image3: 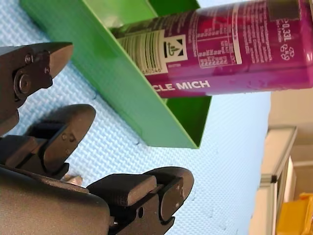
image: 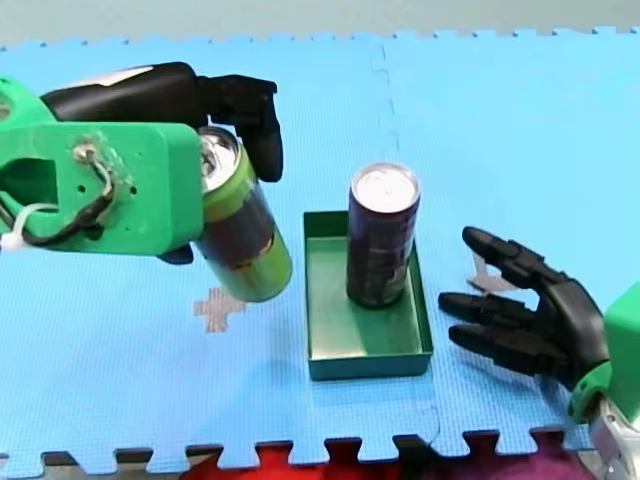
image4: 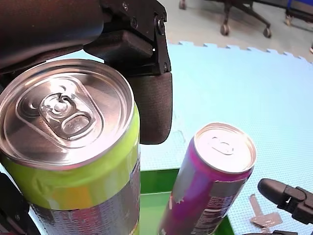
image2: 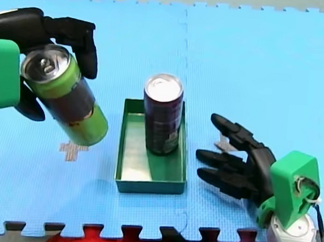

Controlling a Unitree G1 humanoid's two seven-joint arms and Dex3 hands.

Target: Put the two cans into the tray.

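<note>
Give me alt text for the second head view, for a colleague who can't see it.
The left hand holds a green can, tilted, to the left of a green tray on a blue foam mat. A purple can stands upright inside the tray. The right hand, holding nothing, is just right of the tray.

A blue foam mat covers the work surface. It is made of pieces that lock together with teeth, and one seam runs away from the front edge. On the mat is a small grey cross mark, and further to the right another grey mark. Beyond the toothed front edge lie something red and something purple. Behind the mat stands a chair base with wheels.
</note>
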